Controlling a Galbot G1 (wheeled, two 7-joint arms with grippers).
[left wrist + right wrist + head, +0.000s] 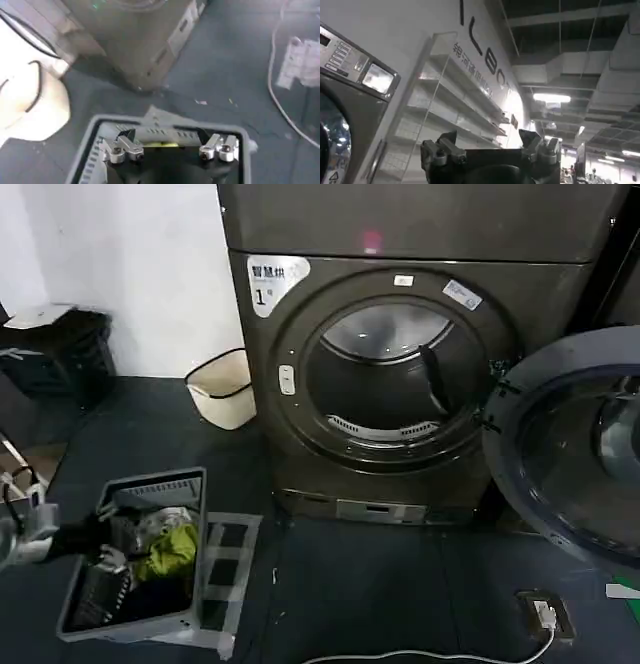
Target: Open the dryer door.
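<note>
The left gripper (170, 148) hangs with its fingers spread wide and nothing between them, directly above the grey laundry basket (135, 559), which I take as the landmark for everything else. In the head view this gripper (25, 524) sits at the basket's left end, low and near the floor. The basket holds crumpled clothes (165, 549), among them a yellow-green piece. Beyond the basket, toward the wall, stands a cream-coloured bin (225, 389), and just past that rises the dryer (400, 384) with its white "1" sticker. The dryer door (570, 444) is far from the basket, on the opposite side of the machine's mouth: it is swung out on its hinge, its glass facing the room, and the drum opening stands fully exposed. By that look the opening is already done. The right gripper (490, 155) is also released, fingers apart and empty, raised and tilted upward toward the ceiling beside a neighbouring machine's panel. The main risk now, as I judge it, is the right arm: the open door stands on that side, and a careless sweep could knock it back toward the drum. A white cable (430, 654) lies on the floor beyond the basket's near corner and could snag anything moving low.
</note>
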